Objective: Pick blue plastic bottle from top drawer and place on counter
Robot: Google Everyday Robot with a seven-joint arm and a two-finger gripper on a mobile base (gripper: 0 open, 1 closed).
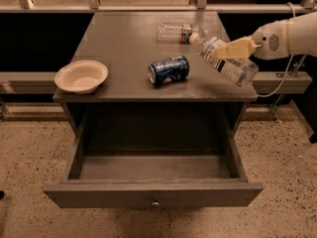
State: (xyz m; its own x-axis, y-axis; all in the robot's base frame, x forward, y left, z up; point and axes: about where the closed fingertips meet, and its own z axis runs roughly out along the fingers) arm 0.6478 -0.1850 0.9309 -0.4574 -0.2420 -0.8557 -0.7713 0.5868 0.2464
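My gripper (pixel 229 54) reaches in from the right and is shut on the blue plastic bottle (pixel 229 63), a small clear bottle with a pale blue-white label. It holds the bottle tilted, cap toward the back left, just above the right part of the counter (pixel 124 43). The top drawer (pixel 153 182) stands pulled open below the counter, and its inside shows nothing in it. A small round knob (pixel 155 202) sits on its front panel.
On the counter lie a blue soda can (pixel 169 70) on its side in the middle, a crinkled clear bottle with a red-green label (pixel 177 32) at the back, and a white bowl (pixel 80 76) at the front left. A cable hangs right of the cabinet.
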